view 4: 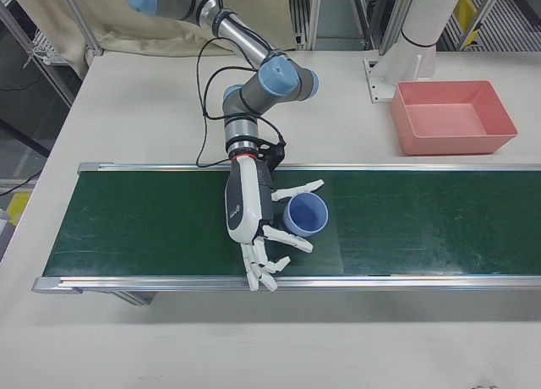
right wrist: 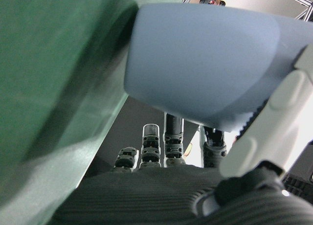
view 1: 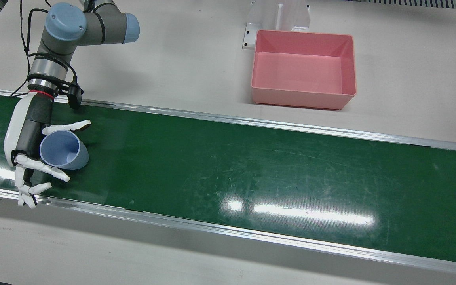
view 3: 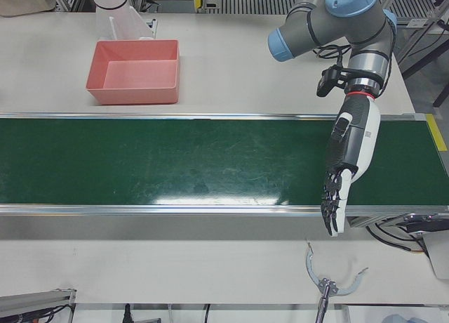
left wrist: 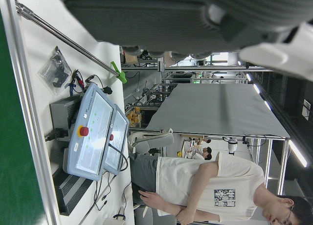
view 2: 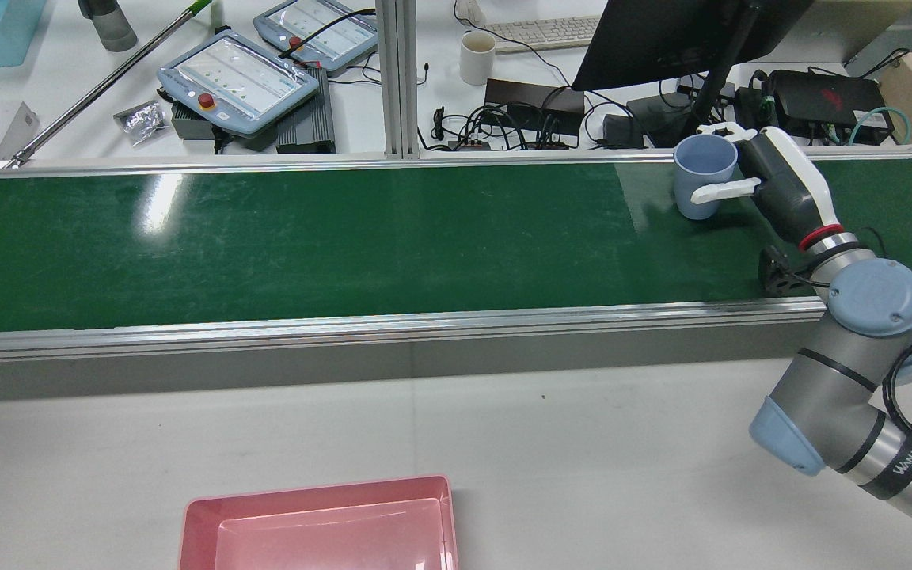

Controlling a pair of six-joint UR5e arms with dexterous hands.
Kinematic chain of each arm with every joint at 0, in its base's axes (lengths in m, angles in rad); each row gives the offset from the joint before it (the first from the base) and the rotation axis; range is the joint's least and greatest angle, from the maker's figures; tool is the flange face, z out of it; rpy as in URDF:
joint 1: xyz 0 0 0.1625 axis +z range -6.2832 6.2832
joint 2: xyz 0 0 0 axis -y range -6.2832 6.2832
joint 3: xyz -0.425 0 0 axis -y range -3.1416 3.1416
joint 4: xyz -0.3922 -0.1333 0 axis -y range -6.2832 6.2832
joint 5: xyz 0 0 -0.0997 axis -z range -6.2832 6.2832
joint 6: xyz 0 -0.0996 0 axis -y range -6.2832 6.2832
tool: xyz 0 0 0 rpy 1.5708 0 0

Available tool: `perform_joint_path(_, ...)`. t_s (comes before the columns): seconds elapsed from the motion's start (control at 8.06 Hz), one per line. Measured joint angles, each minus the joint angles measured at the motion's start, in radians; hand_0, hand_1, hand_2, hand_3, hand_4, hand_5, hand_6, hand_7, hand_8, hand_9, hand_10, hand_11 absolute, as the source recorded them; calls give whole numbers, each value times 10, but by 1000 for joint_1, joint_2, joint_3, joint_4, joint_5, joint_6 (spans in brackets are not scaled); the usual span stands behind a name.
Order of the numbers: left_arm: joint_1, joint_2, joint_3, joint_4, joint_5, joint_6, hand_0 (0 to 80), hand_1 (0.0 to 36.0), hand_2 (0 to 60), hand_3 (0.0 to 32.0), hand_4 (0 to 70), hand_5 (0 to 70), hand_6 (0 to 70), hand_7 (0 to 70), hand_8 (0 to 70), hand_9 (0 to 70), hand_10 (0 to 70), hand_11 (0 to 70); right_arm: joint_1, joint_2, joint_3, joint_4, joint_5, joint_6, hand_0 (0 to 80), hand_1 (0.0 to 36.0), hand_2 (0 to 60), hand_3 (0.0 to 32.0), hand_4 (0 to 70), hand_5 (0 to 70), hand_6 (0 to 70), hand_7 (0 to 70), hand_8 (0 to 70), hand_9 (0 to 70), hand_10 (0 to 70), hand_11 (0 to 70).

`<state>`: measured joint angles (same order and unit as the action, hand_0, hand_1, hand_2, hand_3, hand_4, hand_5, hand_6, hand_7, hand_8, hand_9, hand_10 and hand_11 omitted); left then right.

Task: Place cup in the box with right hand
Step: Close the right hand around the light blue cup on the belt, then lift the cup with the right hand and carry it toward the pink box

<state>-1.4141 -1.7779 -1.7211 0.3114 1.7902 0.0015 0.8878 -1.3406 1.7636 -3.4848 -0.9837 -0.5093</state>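
Belt: your green conveyor belt (view 1: 251, 170) runs across a pale table, and everything below is placed from it.
Cup: the blue cup (view 1: 62, 151) stands upright on the belt at the right arm's end, mouth up.
Box: the pink box (view 1: 304, 68) sits off the belt on the robot's side, well apart from the cup and empty.
Right hand: your right hand (view 1: 34, 152) half-wraps the cup, one finger on each side of the wall; I can't tell whether they press it yet.
Left hand: your left hand (view 3: 342, 170) hangs over the belt's other end, fingers straight and together, holding nothing.
Handling: judge the cup light, stiff and smooth, likely plastic; take it around the middle of the wall, not the rim.
Views: the right hand view alone shows the cup's wall right against the palm; the front, right-front and rear views show the finger curved round its side.
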Motion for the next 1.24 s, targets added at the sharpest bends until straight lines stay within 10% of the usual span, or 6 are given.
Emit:
perform_joint_path(0.25,0,0,0,0,-1,0,0,0,0,0,0,0,0,0,0,0,0,0,16,0,4,0,0,-10,470,121,359,0,700,0,137,630,90,222,62,78)
perform_joint_path(0.62,0,0,0,0,0,0,0,0,0,0,0,0,0,0,0,0,0,0,58,-6,47,0,0,-37,471,116,355,0,700,0,132,606,86,219,64,82)
perform_joint_path(1.24,1,0,0,-1,0,0,0,0,0,0,0,0,0,0,0,0,0,0,-108,-47,566,-158,3,-235,475,119,337,0,700,0,162,700,101,271,58,74)
